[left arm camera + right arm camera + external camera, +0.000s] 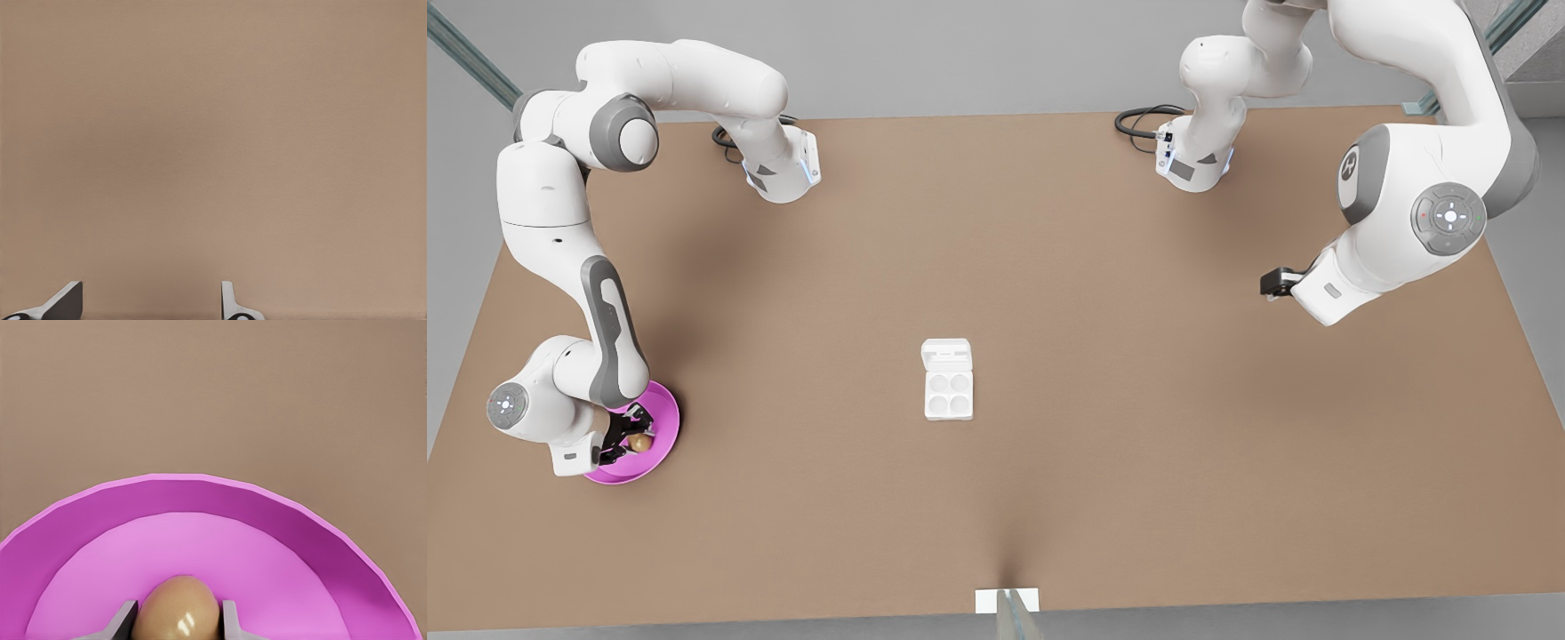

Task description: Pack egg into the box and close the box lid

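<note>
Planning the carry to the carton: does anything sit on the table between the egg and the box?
Nothing visible does. The egg sits in the pink plate between the right end effector fingers; bare table stretches to the box, lid open.

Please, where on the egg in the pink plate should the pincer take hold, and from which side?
Grip the egg across its narrow middle, coming from above: it lies in the shallow plate, whose rim blocks a low approach. The right pincer already straddles it.
</note>
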